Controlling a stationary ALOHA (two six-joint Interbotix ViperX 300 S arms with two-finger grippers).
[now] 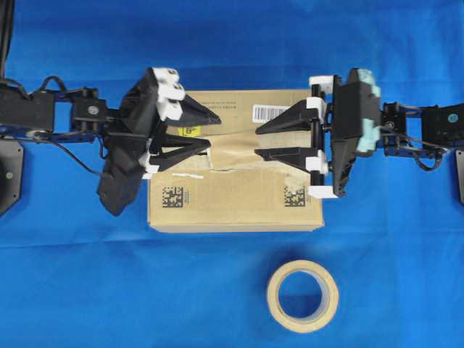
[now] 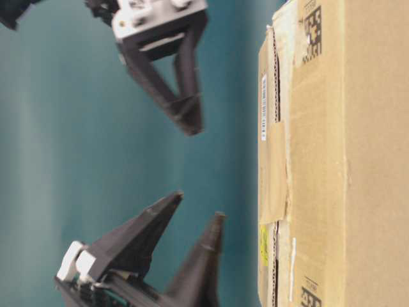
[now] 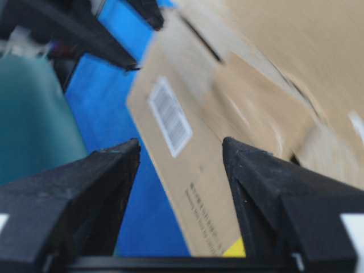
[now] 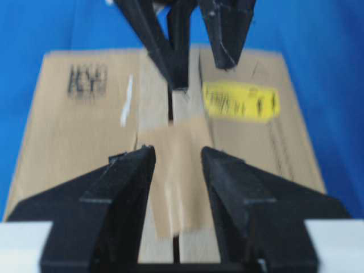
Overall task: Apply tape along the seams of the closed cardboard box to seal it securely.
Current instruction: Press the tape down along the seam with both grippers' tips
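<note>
Bright, even light falls from above, with only thin, soft shadows around the cardboard box on the blue cloth and no glare. The overhead view is sharp. The left wrist view smears the box with motion blur; the right wrist view is soft throughout. The table-level view lies sideways, with a hazy teal backdrop behind the box.

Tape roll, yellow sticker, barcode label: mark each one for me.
tape roll (image 1: 302, 296): overhead view, on the ring's band at its lower edge.
yellow sticker (image 4: 241, 101): right wrist view, on its middle.
barcode label (image 1: 270, 112): overhead view, on its bars.
</note>
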